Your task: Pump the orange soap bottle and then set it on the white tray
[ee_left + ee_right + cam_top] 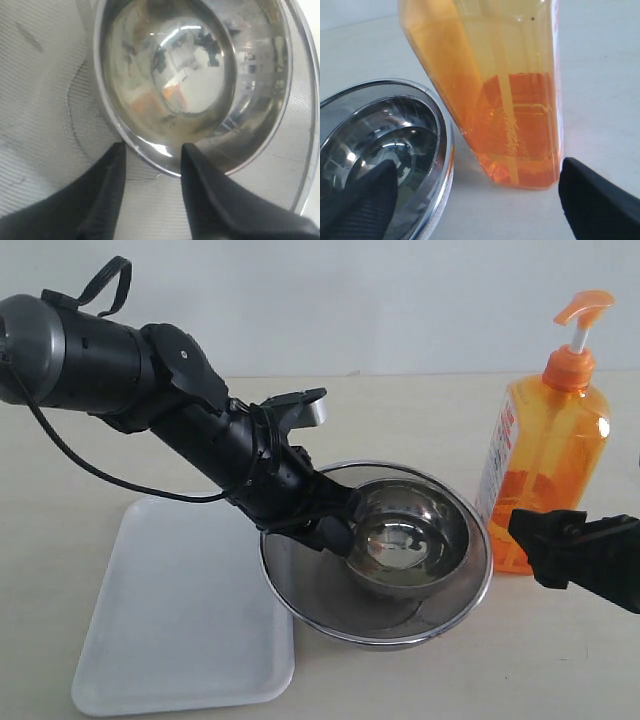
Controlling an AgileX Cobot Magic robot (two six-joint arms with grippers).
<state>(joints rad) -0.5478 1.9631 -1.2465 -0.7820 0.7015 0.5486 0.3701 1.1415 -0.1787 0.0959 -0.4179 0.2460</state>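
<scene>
A: Where is the orange soap bottle [552, 465]?

B: At the right of the exterior frame, upright on the pale table [420, 410]. Its pump head [583, 308] is up on the white stem. The printed label faces the middle of the frame, and darker liquid fills the lower part.

A: Is it on the white tray [180, 625]?

B: No. The tray lies flat at the lower left, well apart from the bottle.

A: What sits between them?

B: A round steel mesh strainer [305, 590] at centre, just beside the bottle's base. A polished steel bowl [415, 530] rests inside it. The strainer's rim looks to overlap the tray's right edge.

A: And the right gripper [476, 170]?

B: It is at the lower right of the exterior frame, low and near the bottle's base. Its jaws are spread wide. In the wrist view the bottle stands ahead of the gap, with neither finger touching it. It has hold of nothing.

A: The left gripper [152, 150]?

B: It reaches down from the upper left into the strainer. Its fingers are parted, with the tips at the bowl's near rim. I can't tell whether they touch it, but nothing is clamped.
</scene>
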